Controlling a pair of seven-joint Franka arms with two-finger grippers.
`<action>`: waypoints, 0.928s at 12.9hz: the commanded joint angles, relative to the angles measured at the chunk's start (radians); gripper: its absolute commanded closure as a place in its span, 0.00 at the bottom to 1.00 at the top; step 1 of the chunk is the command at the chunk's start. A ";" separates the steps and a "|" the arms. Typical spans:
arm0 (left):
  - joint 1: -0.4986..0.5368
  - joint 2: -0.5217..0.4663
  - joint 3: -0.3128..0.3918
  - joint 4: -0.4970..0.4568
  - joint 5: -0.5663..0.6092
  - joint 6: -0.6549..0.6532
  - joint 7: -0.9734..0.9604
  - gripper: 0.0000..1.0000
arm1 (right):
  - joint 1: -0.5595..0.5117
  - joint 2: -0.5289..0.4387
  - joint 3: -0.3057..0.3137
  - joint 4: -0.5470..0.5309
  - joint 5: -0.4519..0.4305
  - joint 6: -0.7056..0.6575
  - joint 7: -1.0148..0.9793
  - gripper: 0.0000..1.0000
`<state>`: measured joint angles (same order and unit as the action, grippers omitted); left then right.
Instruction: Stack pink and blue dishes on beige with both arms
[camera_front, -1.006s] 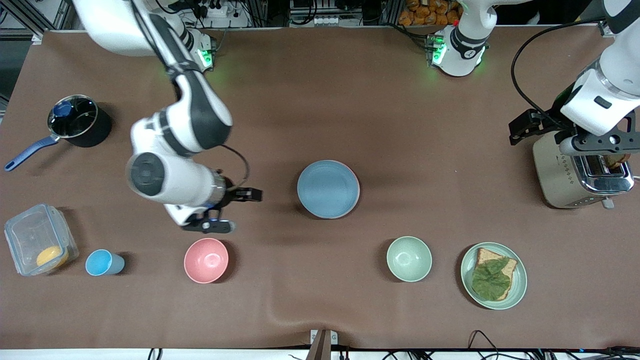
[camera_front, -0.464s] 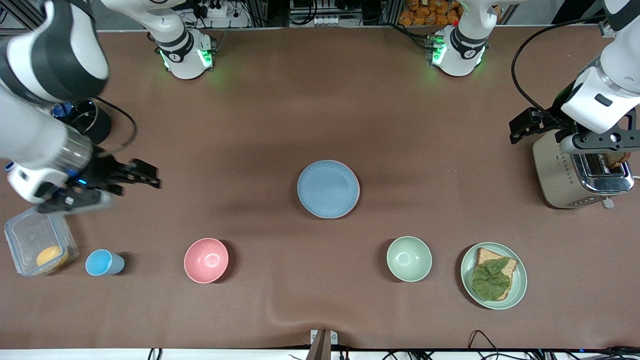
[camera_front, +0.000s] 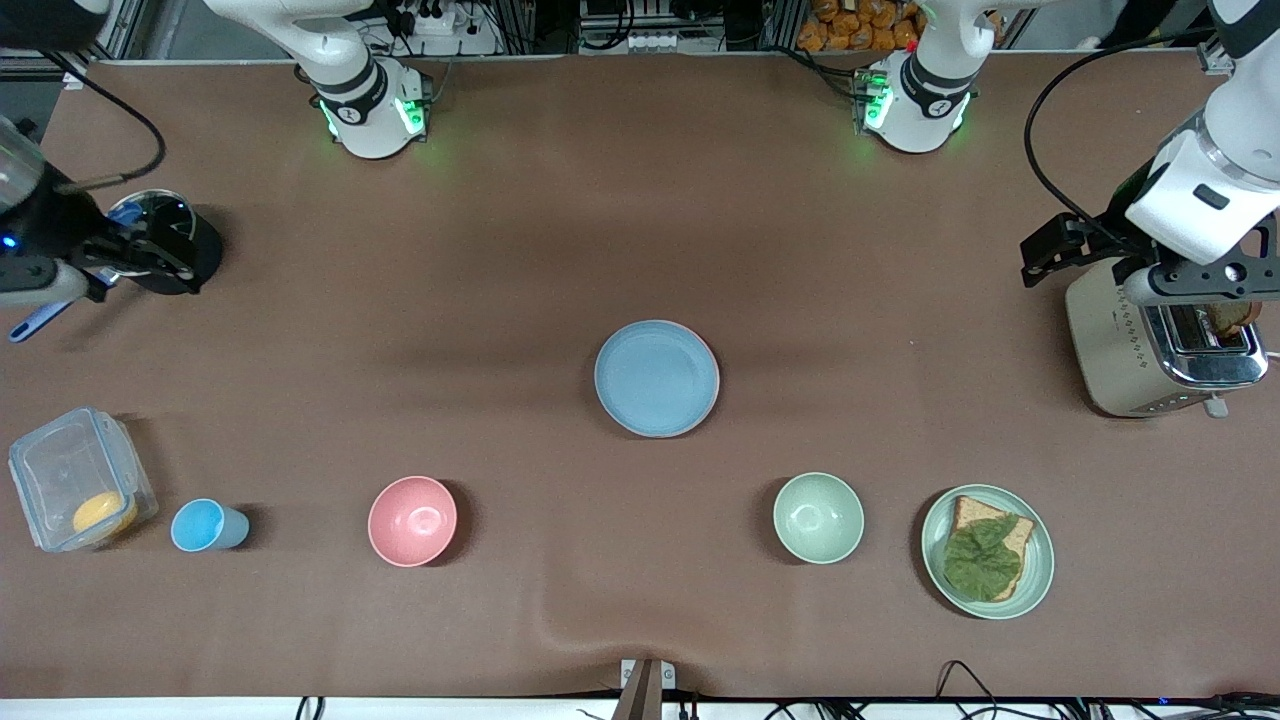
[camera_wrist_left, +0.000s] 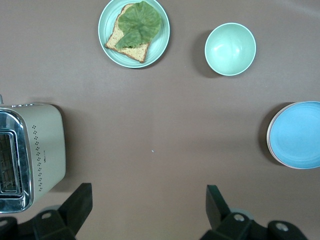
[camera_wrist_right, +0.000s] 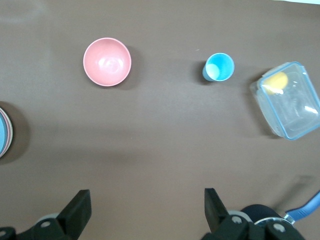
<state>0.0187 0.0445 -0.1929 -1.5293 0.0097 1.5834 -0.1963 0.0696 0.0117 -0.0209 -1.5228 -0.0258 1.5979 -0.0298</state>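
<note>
The light blue plate (camera_front: 656, 378) lies in the middle of the table as the top of a stack, also seen in the left wrist view (camera_wrist_left: 298, 134). A thin rim of the pink plate (camera_front: 714, 370) shows under its edge, and the stack's pink edge (camera_wrist_right: 5, 131) shows in the right wrist view. The beige plate's rim shows beneath them. My right gripper (camera_front: 45, 280) (camera_wrist_right: 147, 200) is open and empty, up over the table beside the black pot. Over the toaster my left gripper (camera_front: 1195, 295) (camera_wrist_left: 148, 195) hangs open and empty.
A pink bowl (camera_front: 412, 520), blue cup (camera_front: 205, 525) and clear box (camera_front: 75, 490) lie nearer the front camera toward the right arm's end. A green bowl (camera_front: 818, 517), green plate with bread (camera_front: 987, 551) and toaster (camera_front: 1150, 350) are toward the left arm's end. A black pot (camera_front: 170, 245) stands near the right gripper.
The right arm has swung away from above the pink bowl to the right arm's end of the table, ending beside the pot. The left arm and the plate stack have not moved.
</note>
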 joint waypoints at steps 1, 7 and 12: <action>0.009 -0.018 -0.005 -0.008 0.010 -0.008 0.012 0.00 | -0.048 -0.013 0.010 0.021 0.007 -0.033 -0.002 0.00; 0.009 -0.018 -0.005 -0.005 0.015 -0.008 0.020 0.00 | -0.059 -0.006 0.010 0.024 0.007 -0.059 -0.002 0.00; 0.007 -0.012 -0.007 0.020 0.021 -0.008 0.015 0.00 | -0.047 0.001 0.015 0.023 0.007 -0.075 0.011 0.00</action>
<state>0.0187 0.0442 -0.1929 -1.5185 0.0097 1.5837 -0.1963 0.0330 0.0104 -0.0200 -1.5047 -0.0233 1.5333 -0.0294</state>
